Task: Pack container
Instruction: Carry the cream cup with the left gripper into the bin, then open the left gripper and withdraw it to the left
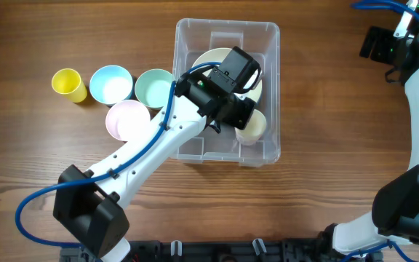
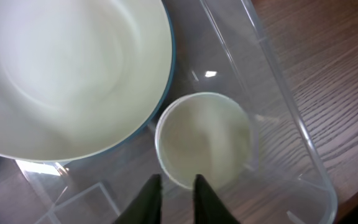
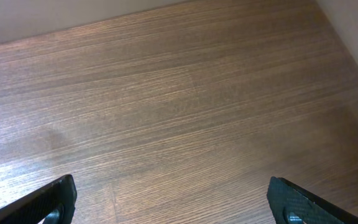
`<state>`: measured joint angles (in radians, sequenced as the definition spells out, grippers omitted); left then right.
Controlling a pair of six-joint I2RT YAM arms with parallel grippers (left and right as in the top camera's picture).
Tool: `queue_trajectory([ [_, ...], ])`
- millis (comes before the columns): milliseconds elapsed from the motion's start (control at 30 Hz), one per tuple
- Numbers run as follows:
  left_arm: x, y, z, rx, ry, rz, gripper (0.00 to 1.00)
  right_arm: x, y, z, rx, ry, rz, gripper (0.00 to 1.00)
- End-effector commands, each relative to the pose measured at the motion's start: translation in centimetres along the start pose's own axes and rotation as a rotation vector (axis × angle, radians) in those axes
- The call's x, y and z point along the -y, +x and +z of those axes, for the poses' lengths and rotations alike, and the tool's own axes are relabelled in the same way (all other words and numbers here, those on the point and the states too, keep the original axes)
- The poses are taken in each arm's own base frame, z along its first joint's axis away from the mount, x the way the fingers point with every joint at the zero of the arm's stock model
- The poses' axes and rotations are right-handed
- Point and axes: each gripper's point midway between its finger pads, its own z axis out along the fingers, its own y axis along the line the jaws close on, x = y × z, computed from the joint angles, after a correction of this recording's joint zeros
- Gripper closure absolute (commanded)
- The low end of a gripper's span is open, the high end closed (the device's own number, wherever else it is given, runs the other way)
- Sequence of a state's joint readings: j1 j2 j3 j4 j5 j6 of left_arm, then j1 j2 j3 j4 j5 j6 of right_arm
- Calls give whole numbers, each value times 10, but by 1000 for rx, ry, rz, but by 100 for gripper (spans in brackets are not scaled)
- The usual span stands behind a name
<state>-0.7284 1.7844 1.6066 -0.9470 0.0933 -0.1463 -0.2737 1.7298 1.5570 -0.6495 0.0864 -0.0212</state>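
The clear plastic container [image 1: 228,26] stands at the table's centre. Inside it lie a large cream bowl with a blue rim [image 1: 208,60], also in the left wrist view [image 2: 67,68], and a small cream cup [image 1: 254,128], upright near the container's right wall [image 2: 207,140]. My left gripper [image 2: 176,182] hangs well above the container and the cup, its fingers a little apart and holding nothing. My right gripper [image 3: 173,199] is wide open and empty over bare wood at the far right.
Left of the container stand a yellow cup [image 1: 69,84], a light-blue bowl [image 1: 110,83], a mint-green bowl [image 1: 153,87] and a pink bowl [image 1: 127,118]. The left arm crosses over the container's front left corner. The container's clear wall [image 2: 278,93] is close to the cup.
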Motion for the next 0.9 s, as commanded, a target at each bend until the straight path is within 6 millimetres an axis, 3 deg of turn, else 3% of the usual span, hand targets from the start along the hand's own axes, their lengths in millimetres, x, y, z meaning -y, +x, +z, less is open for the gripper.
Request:
queue_trajectory([
  [0,-3,0,2,-2,-14,11,63,-4,4,2,-9,-7,-8,1],
  [33,-3,-1,2,1,-15,11,57,-4,4,2,-9,-7,-8,0],
  [133,-9,-7,0,26,-37,6,57,-4,4,2,-9,-7,-8,0],
  [233,-32,-20,-10,84,-132,-21,55,-4,4,2,-9,-7,-8,0],
  [400,-102,-49,-56,231,-309,-210,47,-4,4,2,-9,-7,-8,0],
  [500,-149,-49,-82,284,-356,-375,45,-4,4,2,-9,-7,-8,0],
  [633,-233,-15,-111,286,-452,-707,46,-4,4,2,-9,-7,-8,0],
  [700,-273,13,-124,255,-502,-847,46,-4,4,2,-9,-7,-8,0],
  [733,-303,39,-136,228,-544,-953,43,-4,4,2,-9,-7,-8,0],
  [867,-358,88,-163,221,-597,-1142,40,-4,4,2,-9,-7,-8,0],
])
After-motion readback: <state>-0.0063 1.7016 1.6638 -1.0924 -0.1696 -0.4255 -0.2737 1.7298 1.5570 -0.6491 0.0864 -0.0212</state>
